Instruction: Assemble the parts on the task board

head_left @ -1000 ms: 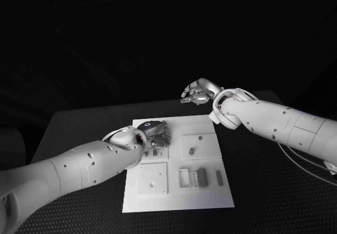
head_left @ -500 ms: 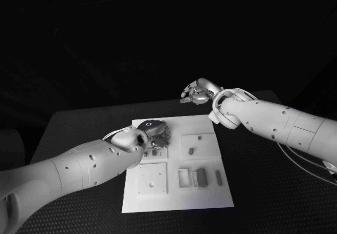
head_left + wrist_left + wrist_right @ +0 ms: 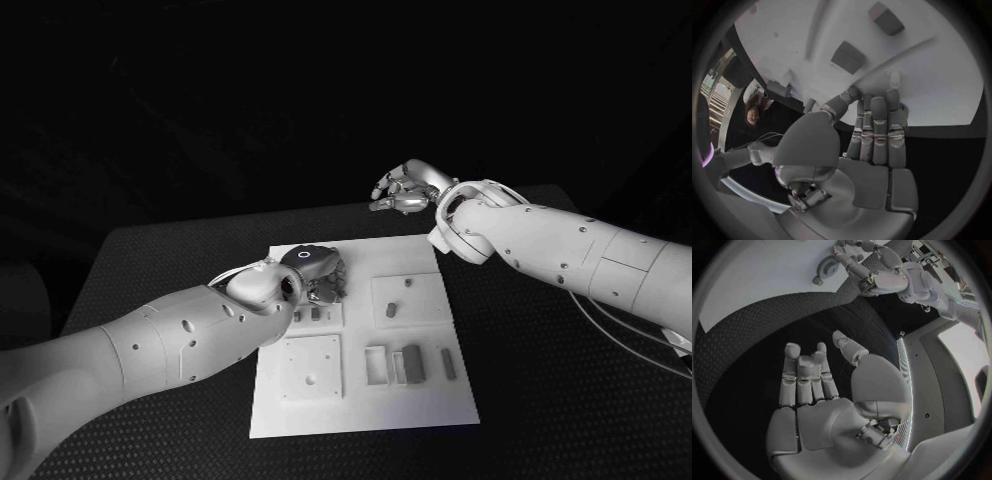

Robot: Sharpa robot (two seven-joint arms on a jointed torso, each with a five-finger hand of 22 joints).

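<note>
The white task board (image 3: 433, 400) lies in the middle of the black table. Small dark parts lie on it: two oblong ones (image 3: 415, 365) near its front right and a short one (image 3: 394, 312) in the middle. My left hand (image 3: 310, 272) is over the board's far left part, fingers pointing down at it. In the left wrist view its fingers (image 3: 876, 125) lie straight and side by side, tips at the board (image 3: 929, 75), nothing visibly between them, with two block parts (image 3: 848, 56) beyond. My right hand (image 3: 404, 192) hangs raised past the board's far edge, holding nothing, fingers (image 3: 804, 375) loosely bent.
Square recessed panels (image 3: 313, 365) sit at the board's front left and middle right (image 3: 411, 300). Black table (image 3: 562, 400) surrounds the board on every side. The right wrist view shows my left hand (image 3: 879, 270) on the board (image 3: 754, 275).
My left hand has shifted slightly to the left, its fingers staying low over the board. The right hand has hardly moved.
</note>
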